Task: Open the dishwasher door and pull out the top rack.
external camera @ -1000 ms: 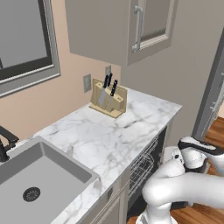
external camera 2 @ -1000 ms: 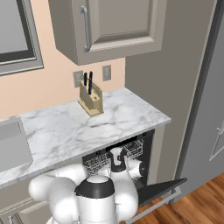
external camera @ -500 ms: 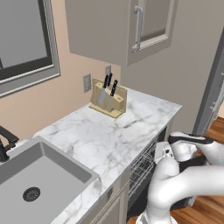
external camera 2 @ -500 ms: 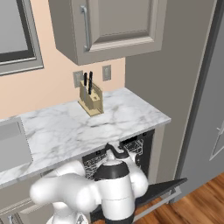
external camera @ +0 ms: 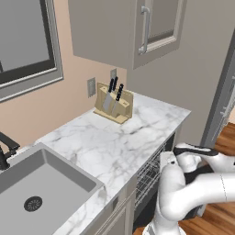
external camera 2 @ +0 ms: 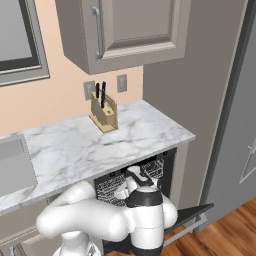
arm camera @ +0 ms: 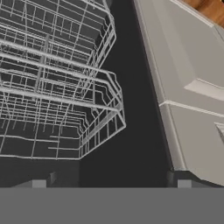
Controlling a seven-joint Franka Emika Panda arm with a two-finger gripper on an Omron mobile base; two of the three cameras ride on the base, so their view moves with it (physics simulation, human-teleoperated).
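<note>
The gripper (arm camera: 111, 183) shows in the hand view as two small grey finger tips at 7 and 5 o'clock along the bottom, set wide apart with nothing between them, so it stands open and holds nothing. It looks straight into the dark dishwasher cavity. The top rack (arm camera: 57, 87), a shallow basket of thin silver-white wire grid, fills the upper left of that view from about 9 to 12 o'clock; its near corner juts toward the centre, and it carries nothing. In the right base view the same rack (external camera 2: 150, 170) sits under the marble counter (external camera 2: 100, 140), inside the opening, just above the arm's wrist. The dishwasher door (external camera 2: 192, 215), a flat near-black panel, lies folded down at 4 o'clock, nearly level above the wood floor (external camera 2: 225, 235). Compared with half a second ago, the arm has swung lower and further in front of the opening. The knife block (external camera: 114, 104) stands at 12 o'clock on the counter with dark-handled knives in its slots. The sink (external camera: 36, 183) at 8 o'clock holds nothing.
</note>
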